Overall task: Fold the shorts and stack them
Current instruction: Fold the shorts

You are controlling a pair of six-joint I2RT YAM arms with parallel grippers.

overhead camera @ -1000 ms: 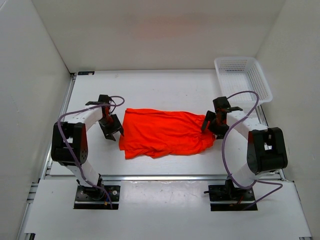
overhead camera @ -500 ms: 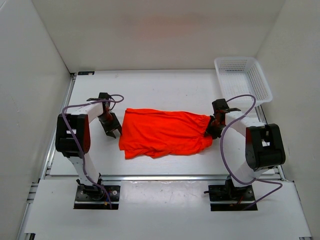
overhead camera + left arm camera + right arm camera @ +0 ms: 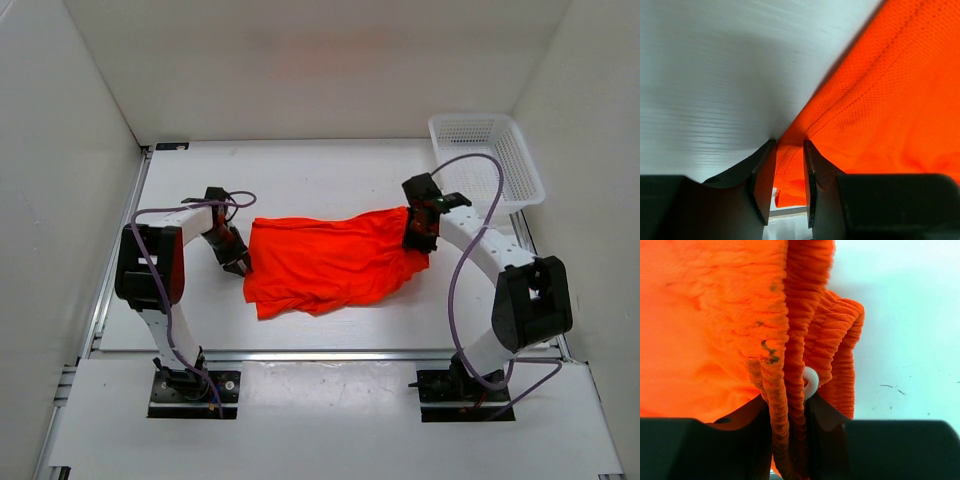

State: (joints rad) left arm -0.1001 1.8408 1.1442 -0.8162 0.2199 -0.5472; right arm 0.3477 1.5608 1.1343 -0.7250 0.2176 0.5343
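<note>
The bright orange-red shorts [image 3: 330,262] lie spread across the middle of the table. My right gripper [image 3: 418,232] is shut on their gathered waistband [image 3: 790,340] at the right end, which is raised and pulled toward the back. In the right wrist view the bunched band is squeezed between the jaws [image 3: 787,402], with a small white piece [image 3: 811,381] beside it. My left gripper [image 3: 240,265] sits at the shorts' left hem. In the left wrist view its jaws [image 3: 790,145] stand narrow but apart, with the stitched hem corner [image 3: 790,170] between them.
A white mesh basket [image 3: 472,118] stands at the back right corner, just behind the right arm. White walls close the table in on the left, back and right. A metal rail [image 3: 330,353] runs along the near edge.
My right gripper has closed on the waistband and carried it up and toward the back left. My left gripper has moved right onto the hem, its jaws narrowing.
</note>
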